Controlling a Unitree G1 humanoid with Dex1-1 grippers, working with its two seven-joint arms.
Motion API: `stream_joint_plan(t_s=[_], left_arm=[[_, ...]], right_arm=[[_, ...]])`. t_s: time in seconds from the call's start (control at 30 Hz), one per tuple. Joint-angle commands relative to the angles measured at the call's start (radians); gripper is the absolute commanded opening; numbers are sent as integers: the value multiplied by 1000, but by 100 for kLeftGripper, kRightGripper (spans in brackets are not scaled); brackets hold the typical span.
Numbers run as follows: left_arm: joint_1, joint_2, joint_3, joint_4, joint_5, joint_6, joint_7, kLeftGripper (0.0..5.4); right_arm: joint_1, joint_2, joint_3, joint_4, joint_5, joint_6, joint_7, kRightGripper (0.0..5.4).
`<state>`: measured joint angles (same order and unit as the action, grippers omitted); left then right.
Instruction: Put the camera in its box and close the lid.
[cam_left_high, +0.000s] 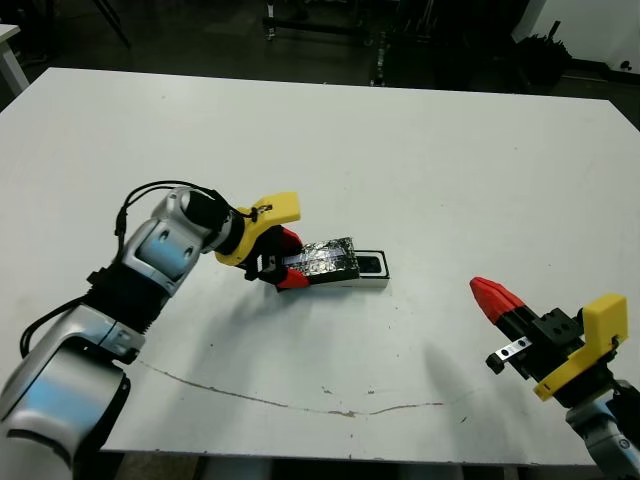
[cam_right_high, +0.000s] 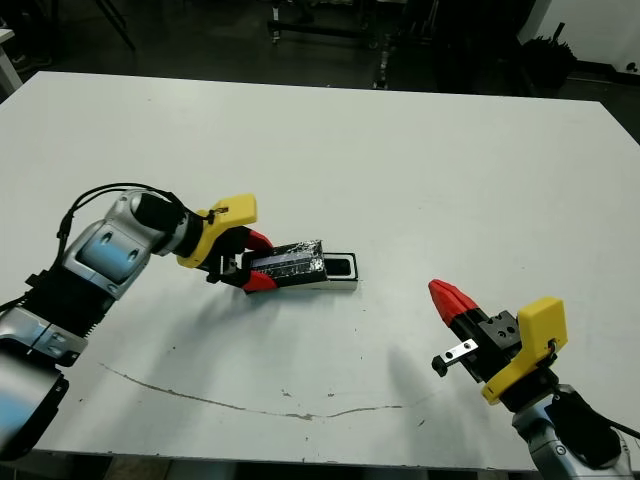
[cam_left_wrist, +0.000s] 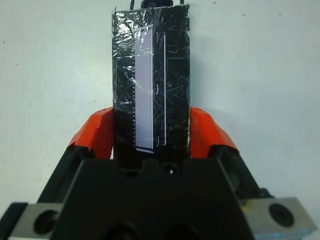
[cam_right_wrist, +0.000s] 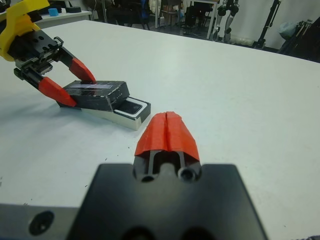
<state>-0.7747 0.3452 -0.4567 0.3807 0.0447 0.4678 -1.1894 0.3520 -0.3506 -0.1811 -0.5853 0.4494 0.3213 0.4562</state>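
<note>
The lid (cam_left_high: 325, 258), a glossy black panel with silvery streaks, lies over most of the box (cam_left_high: 383, 281). My left gripper (cam_left_high: 291, 259) is shut on the lid's left end, one red finger on each long side. In the left wrist view the lid (cam_left_wrist: 150, 75) runs straight out from between the fingers (cam_left_wrist: 97, 135). The box's right end stays uncovered. There the camera (cam_right_wrist: 131, 108) shows as a dark shape inside the white lining. My right gripper (cam_left_high: 490, 296) hovers shut and empty near the table's front right, well apart from the box.
A thin dark scuff line (cam_left_high: 300, 405) curves across the white table (cam_left_high: 420, 150) near its front edge. Dark stands and equipment (cam_left_high: 330, 25) sit beyond the far edge.
</note>
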Motion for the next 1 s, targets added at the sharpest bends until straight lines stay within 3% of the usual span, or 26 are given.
stream_joint_plan(t_s=[0.03, 0.47, 1.0], left_arm=[[46, -77, -65, 23, 11, 36, 20, 315], [-3, -139, -117, 74, 40, 50, 29, 315], [-63, -218, -152, 161, 91, -50, 35, 315]], right_arm=[[8, -2, -11, 4, -2, -8, -7, 0], [21, 6, -11, -4, 2, -19, -12, 0], [30, -2, -20, -3, 5, -23, -12, 0]])
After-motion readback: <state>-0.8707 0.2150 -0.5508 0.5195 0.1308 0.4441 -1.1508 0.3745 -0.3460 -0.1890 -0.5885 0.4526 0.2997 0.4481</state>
